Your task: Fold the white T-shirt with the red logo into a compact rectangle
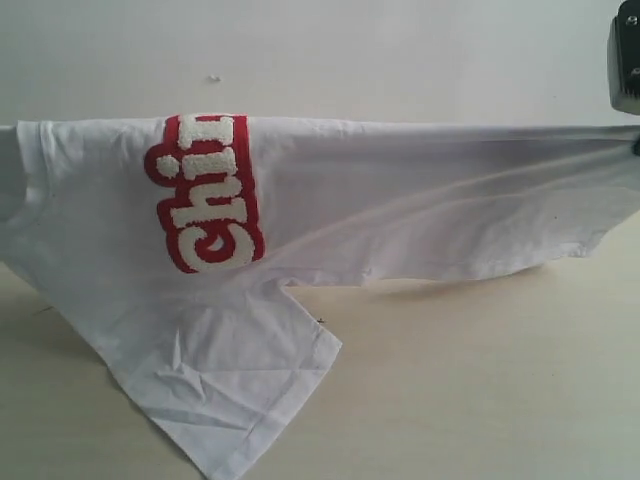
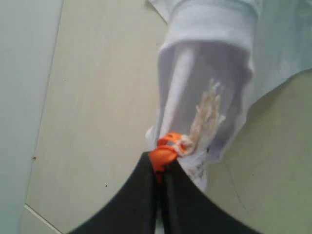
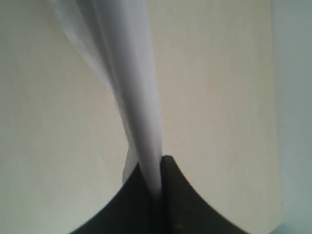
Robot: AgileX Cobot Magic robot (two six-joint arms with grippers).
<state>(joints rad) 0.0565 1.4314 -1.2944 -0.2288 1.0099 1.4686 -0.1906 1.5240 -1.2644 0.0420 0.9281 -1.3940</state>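
Note:
The white T-shirt (image 1: 400,200) hangs stretched across the exterior view, lifted off the table, with one sleeve (image 1: 240,390) trailing onto the tabletop. The red logo (image 1: 207,190) runs vertically on the hanging cloth at the left, partly folded over the top edge. My left gripper (image 2: 161,168) is shut on the shirt at the orange neck tag (image 2: 165,151), with the ribbed collar (image 2: 214,19) beyond it. My right gripper (image 3: 158,168) is shut on a taut fold of white cloth (image 3: 139,87). Only a dark part of the right arm (image 1: 626,60) shows at the exterior view's right edge.
A pale beige tabletop (image 1: 480,380) lies under the shirt. A plain light wall (image 1: 350,50) stands behind. In the left wrist view the table's edge (image 2: 44,126) runs beside the wall.

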